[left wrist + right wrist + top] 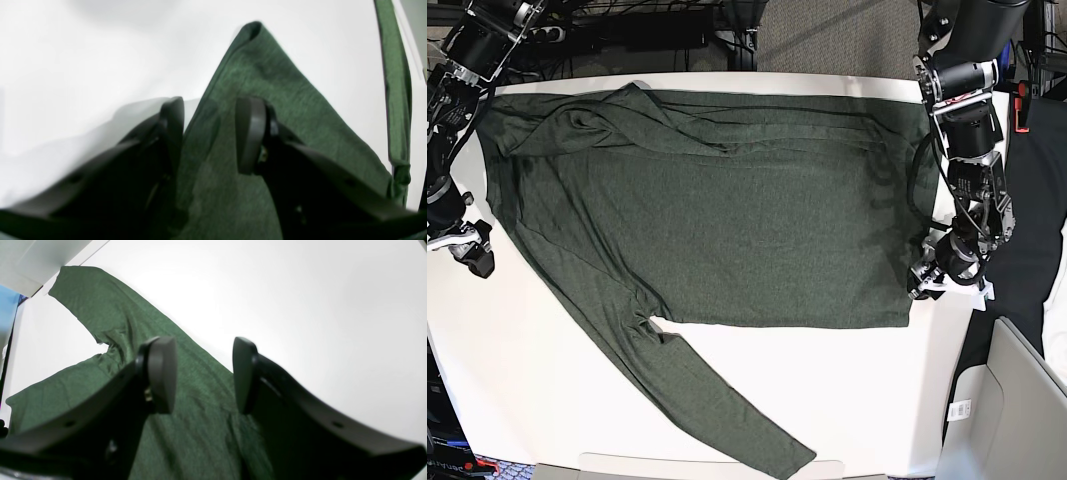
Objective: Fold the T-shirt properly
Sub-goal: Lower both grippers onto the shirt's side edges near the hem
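The T-shirt is dark green with long sleeves and lies spread flat across the white table. One sleeve runs diagonally toward the front edge. My left gripper is at the shirt's right-hand bottom corner. In the left wrist view its jaws stand open just over a folded point of T-shirt fabric, gripping nothing. My right gripper hovers at the left table edge beside the shirt. In the right wrist view it is open above the T-shirt's edge, and nothing is between its fingers.
A grey bin stands off the table at the lower right, with a white tag next to it. Dark cables and frames run behind the far table edge. A narrow strip of green fabric shows at the right of the left wrist view.
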Available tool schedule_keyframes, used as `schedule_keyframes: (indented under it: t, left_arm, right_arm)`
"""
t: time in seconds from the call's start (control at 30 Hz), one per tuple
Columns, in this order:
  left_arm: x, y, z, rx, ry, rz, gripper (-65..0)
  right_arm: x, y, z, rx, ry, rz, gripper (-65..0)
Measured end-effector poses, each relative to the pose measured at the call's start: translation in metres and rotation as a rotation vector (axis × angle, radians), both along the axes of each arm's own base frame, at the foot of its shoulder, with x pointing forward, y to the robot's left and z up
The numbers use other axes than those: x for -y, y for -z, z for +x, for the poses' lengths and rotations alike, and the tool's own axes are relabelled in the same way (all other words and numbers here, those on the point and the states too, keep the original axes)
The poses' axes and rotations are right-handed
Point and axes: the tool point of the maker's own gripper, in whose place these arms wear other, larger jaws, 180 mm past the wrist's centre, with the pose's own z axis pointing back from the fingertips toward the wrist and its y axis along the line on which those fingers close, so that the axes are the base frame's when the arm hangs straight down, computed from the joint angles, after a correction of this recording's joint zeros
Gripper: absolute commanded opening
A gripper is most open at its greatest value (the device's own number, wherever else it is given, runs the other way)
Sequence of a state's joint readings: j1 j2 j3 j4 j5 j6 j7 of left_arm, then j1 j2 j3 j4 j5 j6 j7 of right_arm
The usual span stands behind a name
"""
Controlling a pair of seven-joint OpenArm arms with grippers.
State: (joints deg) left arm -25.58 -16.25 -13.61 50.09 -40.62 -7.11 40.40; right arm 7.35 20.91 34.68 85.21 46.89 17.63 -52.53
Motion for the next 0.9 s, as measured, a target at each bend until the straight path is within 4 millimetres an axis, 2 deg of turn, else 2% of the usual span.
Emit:
schedule_keyframes:
  t: [0.23,0.47,0.57,0.63,0.8,0.9]
  left_arm:
    - [0.016,0.008,-0.003,0.006,0.020,-0.012,-40.1]
    - [0.062,0.012,0.003,0.000,0.194,0.069,-40.2]
    - [0.072,0.012,0.004,0.001,0.224,0.074,-40.7]
    - [0.075,0.012,0.006,0.015,0.234,0.091,-45.1]
    - [0.082,0.014,0.006,0.019,0.262,0.123,-63.3]
    - [0.077,0.015,0.003,0.015,0.262,0.122,-64.7]
  right_arm:
    - [-0.001,0.001,0.000,-0.001,0.000,0.004,-40.2]
    - [-0.006,0.004,0.000,0.001,-0.002,0.022,-40.2]
    - [-0.007,0.004,0.000,0.001,-0.003,0.024,-40.2]
    - [-0.007,0.004,0.000,0.001,-0.002,0.023,-40.2]
    - [-0.007,0.004,0.001,0.002,-0.002,0.022,-40.2]
    - [-0.006,0.002,0.004,0.007,0.001,0.022,-40.2]
